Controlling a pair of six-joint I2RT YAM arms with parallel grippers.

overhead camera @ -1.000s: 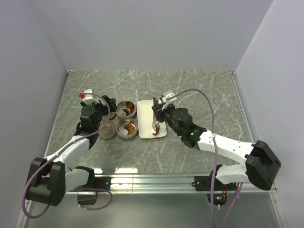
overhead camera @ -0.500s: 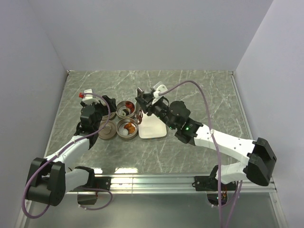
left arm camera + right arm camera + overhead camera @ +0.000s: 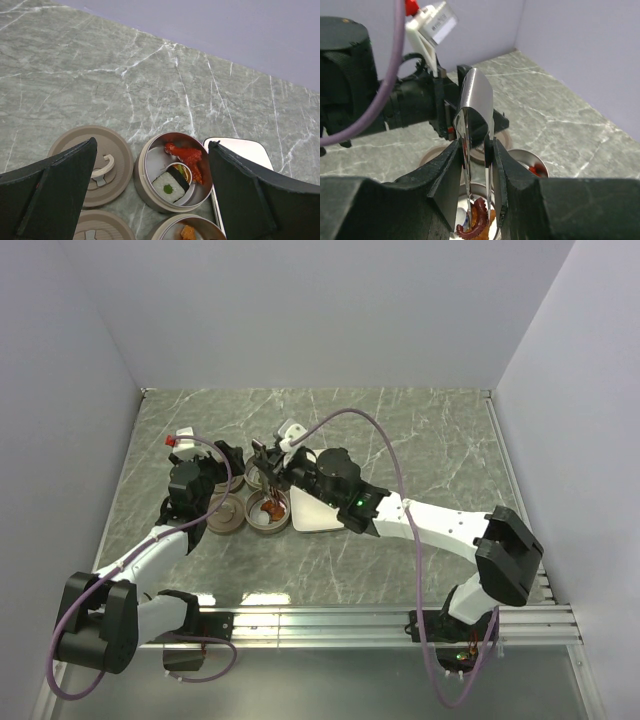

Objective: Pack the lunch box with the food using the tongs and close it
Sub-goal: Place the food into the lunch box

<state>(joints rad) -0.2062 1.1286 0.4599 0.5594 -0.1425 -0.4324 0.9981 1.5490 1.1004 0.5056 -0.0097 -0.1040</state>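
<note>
The lunch box is two round metal tins. The far tin (image 3: 150,186) holds a red piece, a white rice roll and a small cup. The near tin (image 3: 268,512) holds an orange piece and a white slice. My right gripper (image 3: 476,167) is shut on the shiny tongs (image 3: 476,107). The tongs pinch a dark red curled piece of food (image 3: 481,222) just above the near tin. My left gripper (image 3: 152,146) hangs open and empty above the far tin and its lid (image 3: 95,162). The right arm hides most of the far tin in the top view.
A white tray (image 3: 322,508) lies right of the tins, under the right arm. A second lid (image 3: 225,515) lies left of the near tin. The left arm (image 3: 395,107) sits just left of the tongs. Walls close the table at the back and sides.
My right arm has swung left from the white tray to above the near tin, carrying the red piece in the tongs. The left arm has not moved.
</note>
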